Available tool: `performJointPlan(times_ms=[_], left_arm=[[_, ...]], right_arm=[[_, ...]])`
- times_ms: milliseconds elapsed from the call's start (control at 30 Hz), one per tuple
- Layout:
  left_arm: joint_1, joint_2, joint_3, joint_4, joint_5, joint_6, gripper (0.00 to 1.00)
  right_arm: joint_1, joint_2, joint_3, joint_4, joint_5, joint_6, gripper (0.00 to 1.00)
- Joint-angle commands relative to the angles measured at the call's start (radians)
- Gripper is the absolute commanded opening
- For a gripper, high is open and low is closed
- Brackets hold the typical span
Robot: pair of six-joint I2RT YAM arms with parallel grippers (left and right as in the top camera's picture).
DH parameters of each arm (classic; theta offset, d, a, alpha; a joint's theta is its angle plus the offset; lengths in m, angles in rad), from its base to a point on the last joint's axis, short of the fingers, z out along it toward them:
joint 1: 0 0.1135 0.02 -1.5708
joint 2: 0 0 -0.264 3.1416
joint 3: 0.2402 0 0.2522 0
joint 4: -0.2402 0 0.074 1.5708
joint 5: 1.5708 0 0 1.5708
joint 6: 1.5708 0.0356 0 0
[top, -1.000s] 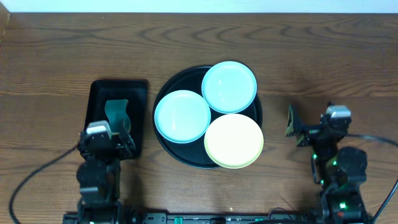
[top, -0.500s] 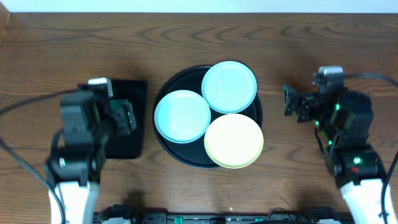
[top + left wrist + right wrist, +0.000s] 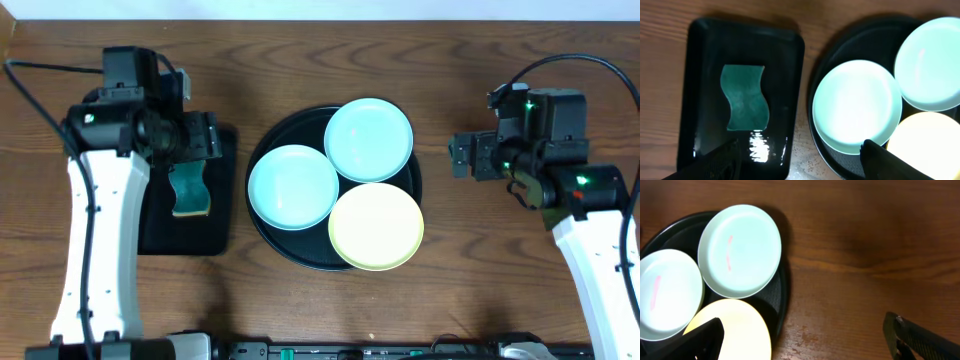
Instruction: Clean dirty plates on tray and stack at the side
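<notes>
One yellow plate and two mint ones, the left mint plate and the far mint plate, are lying close together on the round black tray, which is sitting at the middle of the bench. Their edges are meeting, though whether they are touching or overlapping I cannot tell. The right wrist view is showing a thin pink streak on each mint plate, while no mark is showing on the yellow one. Toward the left edge of the bench a green sponge is resting on a rectangular tray. The left gripper is hovering over the far end of that tray, just beyond the sponge, with its fingers spread wide and holding nothing. The right gripper is hanging over bare wood between the round tray and the right edge, likewise spread and empty. No plate is wiped or stacked, so the job is looking to be at its opening step, fetching the sponge. The next move is probably calling for the left gripper to come down over the sponge's narrow waist and pinch it, while the right one is closing in on the nearest plate to steady or lift it.
</notes>
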Motion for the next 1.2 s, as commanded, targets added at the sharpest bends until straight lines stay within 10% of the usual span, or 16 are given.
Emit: performJointPlan(times_ms=[0,367,1167], left_arm=[[0.000,0.034,0.023,-0.006,0.013,-0.028,0.77],[0.036,0.043,0.024,-0.011,-0.111,-0.114,0.77],[0.186,0.043,0.023,-0.064,-0.209,-0.083,0.75]], right_arm=[[0.004,0.021,0.024,0.026,-0.072,0.014,0.99],[0.120,0.135,0.036,0.091,-0.150,0.248,0.68],[0.565,0.670,0.291,0.031,0.075,0.546,0.37]])
